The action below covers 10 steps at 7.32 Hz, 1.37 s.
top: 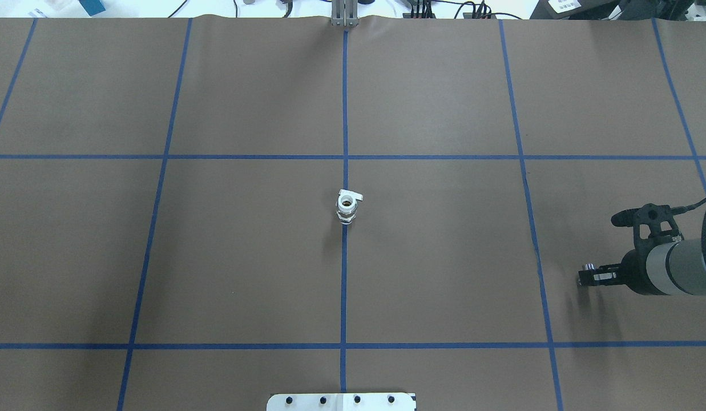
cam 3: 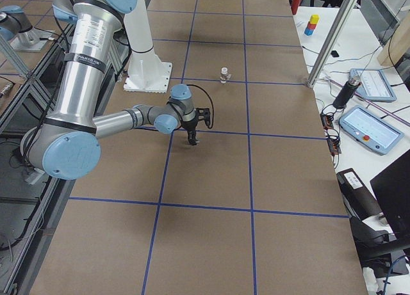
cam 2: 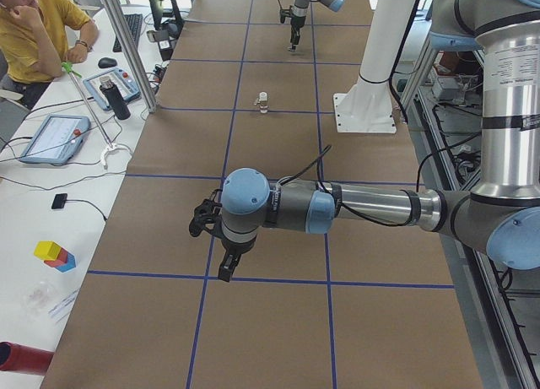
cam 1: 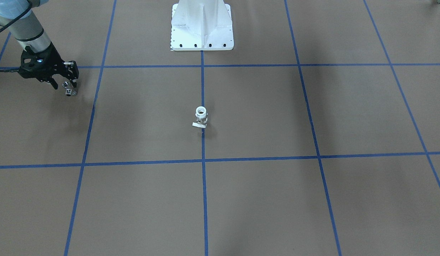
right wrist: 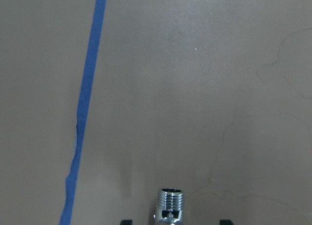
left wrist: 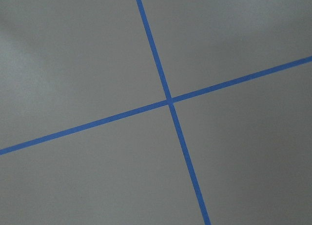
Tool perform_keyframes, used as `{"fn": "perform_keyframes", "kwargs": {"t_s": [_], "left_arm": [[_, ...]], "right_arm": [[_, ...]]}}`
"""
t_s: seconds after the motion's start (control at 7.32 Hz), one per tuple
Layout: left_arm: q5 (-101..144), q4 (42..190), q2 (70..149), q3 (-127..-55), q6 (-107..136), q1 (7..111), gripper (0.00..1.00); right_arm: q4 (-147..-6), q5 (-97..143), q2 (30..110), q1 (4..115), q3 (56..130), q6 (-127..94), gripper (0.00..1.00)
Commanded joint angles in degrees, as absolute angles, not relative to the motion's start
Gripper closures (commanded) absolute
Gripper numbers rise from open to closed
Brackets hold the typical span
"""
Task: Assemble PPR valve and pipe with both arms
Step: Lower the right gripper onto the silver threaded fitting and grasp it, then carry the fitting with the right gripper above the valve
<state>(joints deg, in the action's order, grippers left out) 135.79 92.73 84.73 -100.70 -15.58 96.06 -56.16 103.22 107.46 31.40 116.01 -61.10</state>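
The PPR valve (cam 1: 201, 116) stands upright on the centre blue line, white end up and tab handle at its side; it also shows in the overhead view (top: 347, 206). The pipe (cam 1: 68, 89), a small shiny silver fitting, sits at the table's right side between the fingers of my right gripper (cam 1: 65, 86). In the right wrist view the pipe (right wrist: 170, 205) has clear gaps to both fingertips (right wrist: 126, 221), so the jaws stand open around it. My left gripper (cam 2: 226, 267) hovers over the table's left end, far from the valve; I cannot tell whether it is open.
The white pedestal base (cam 1: 202, 26) stands at the robot's side of the table. Blue tape lines (left wrist: 168, 100) grid the brown surface. An operator (cam 2: 38, 26) sits by a side table with tablets and a bottle.
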Motion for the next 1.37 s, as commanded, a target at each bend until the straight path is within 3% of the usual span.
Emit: {"fn": "perform_keyframes", "kwargs": {"t_s": [0.0,0.14,0.82,1.23], "left_arm": [[135.79,92.72,84.73,-100.90,-15.56,96.06,0.00],[135.79,92.72,84.73,-100.90,-15.56,96.06,0.00],[135.79,92.72,84.03,-100.81,-15.56,96.06,0.00],[135.70,92.55,82.19,-100.37,-8.71,96.06,0.00]], "right_arm": [[-56.16,103.36,107.49,31.38,116.02,-61.00,0.80],[-56.16,103.36,107.40,31.38,116.10,-60.91,1.00],[-57.04,105.46,102.33,33.39,115.76,-60.91,1.00],[-77.10,105.56,85.59,36.91,115.23,-60.91,1.00]]}}
